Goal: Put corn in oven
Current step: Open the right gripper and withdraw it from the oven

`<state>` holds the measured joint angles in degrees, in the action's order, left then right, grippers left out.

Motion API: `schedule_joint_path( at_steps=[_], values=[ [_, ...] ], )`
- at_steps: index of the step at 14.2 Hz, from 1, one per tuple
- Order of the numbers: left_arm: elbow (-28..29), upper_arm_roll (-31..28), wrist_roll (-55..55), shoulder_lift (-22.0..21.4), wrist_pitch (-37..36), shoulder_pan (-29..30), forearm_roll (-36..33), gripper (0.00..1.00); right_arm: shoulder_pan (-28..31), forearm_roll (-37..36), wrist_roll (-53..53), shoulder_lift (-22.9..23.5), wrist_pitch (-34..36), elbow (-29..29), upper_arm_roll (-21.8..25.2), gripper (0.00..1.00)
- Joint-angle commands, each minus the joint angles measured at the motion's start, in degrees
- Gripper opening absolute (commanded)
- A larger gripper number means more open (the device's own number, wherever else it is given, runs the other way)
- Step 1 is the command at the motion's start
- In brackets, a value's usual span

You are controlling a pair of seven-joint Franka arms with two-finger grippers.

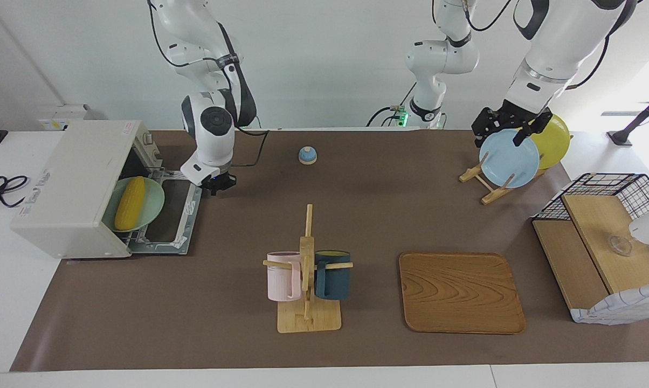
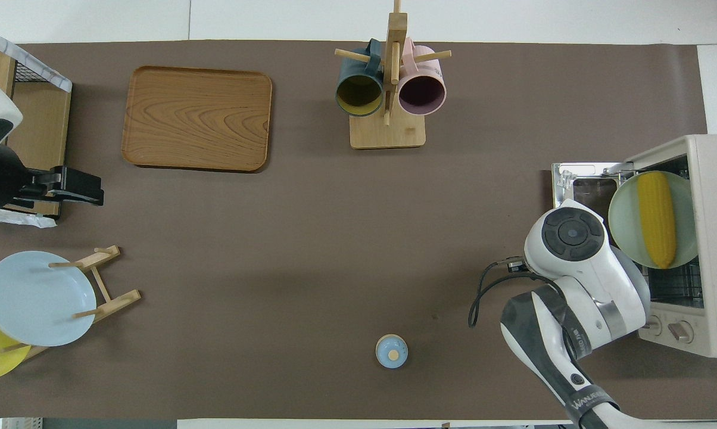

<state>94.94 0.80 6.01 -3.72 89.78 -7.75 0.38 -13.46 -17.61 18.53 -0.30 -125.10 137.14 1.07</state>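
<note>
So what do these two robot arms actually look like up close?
Both are glossy white, rounded segments with dark grey or black bands at the joints, and black cables looping alongside. Each ends in a small black gripper: the right gripper, the left gripper. The right arm bears small white lettering near its base.

Right arm bent, left arm waiting.
Right gripper [image 1: 220,186] points down, fingertips together; left gripper [image 1: 510,129] hangs spread wide.

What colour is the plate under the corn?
Pale green. The plate shows best in the overhead view, under the corn.
</note>
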Motion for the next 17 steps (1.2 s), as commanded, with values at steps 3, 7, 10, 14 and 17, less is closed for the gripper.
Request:
schedule_joint_path(
  at_steps=[3,7,10,14,17],
  values=[
    [-0.5,0.4,-0.4,-0.1,-0.7,0.7,-0.6,1.0,1.8,0.1,0.7,1.2,-2.5,1.1,0.1,0.0],
    [-0.5,0.3,-0.4,0.0,-0.7,0.7,-0.6,1.0,3.0,-0.2,0.6,0.8,-4.3,3.3,0.1,0.0],
    [-0.5,0.4,-0.4,0.0,-0.7,0.7,-0.6,1.0,2.9,-1.2,0.8,0.7,-3.2,3.2,0.2,0.0],
    [-0.5,0.4,-0.4,0.0,-0.7,0.7,-0.6,1.0,2.8,-4.4,1.9,0.4,0.7,2.4,0.2,0.0],
    [-0.5,0.4,-0.4,0.0,-0.7,0.7,-0.6,1.0,2.8,-6.2,1.9,-0.5,4.6,1.0,0.2,0.0]
  ],
)
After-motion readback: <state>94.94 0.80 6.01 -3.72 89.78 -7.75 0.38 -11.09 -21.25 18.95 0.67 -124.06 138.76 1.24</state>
